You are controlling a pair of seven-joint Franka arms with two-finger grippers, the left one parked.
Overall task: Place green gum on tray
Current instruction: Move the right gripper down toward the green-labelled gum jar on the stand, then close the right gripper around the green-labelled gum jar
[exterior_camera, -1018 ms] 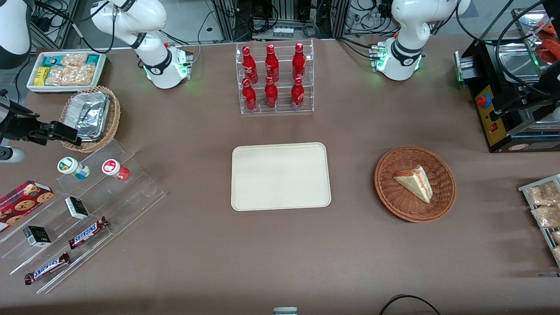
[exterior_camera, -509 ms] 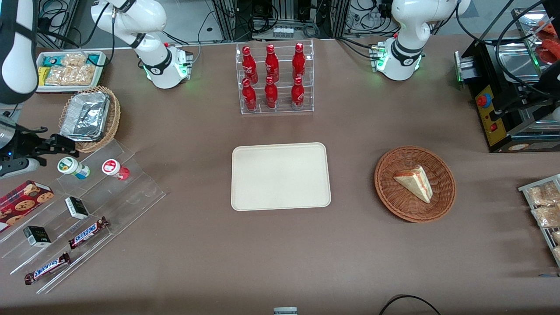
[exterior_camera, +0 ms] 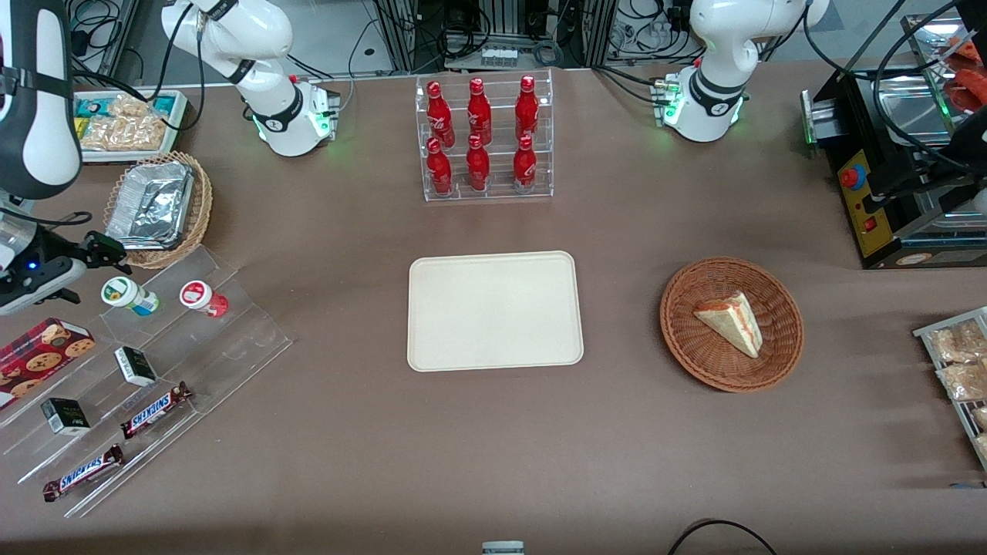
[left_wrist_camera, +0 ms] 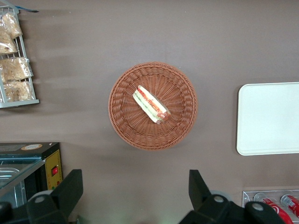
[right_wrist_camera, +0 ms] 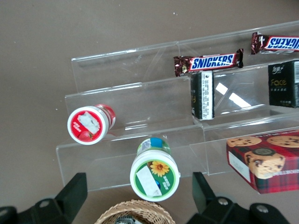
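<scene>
The green gum (exterior_camera: pixel 128 295) stands upright on the top step of a clear plastic rack (exterior_camera: pixel 154 378) at the working arm's end of the table, just beside a red gum bottle (exterior_camera: pixel 202 298) on the same step. The gripper (right_wrist_camera: pixel 140 196) hangs above the green gum (right_wrist_camera: pixel 154 170) with its fingers (right_wrist_camera: pixel 71 195) spread wide apart, one on each side of the bottle and touching nothing (the lid's sunflower print shows plainly between them). On the lower steps lie two chocolate bars (right_wrist_camera: pixel 209 62) and small black boxes (right_wrist_camera: pixel 202 95), with a cookie box (right_wrist_camera: pixel 262 158) beside the rack. The tray (exterior_camera: pixel 494 311) sits bare at the middle of the table, well apart from the rack, between it and a wicker basket (exterior_camera: pixel 731 324) holding a sandwich (exterior_camera: pixel 731 322).
</scene>
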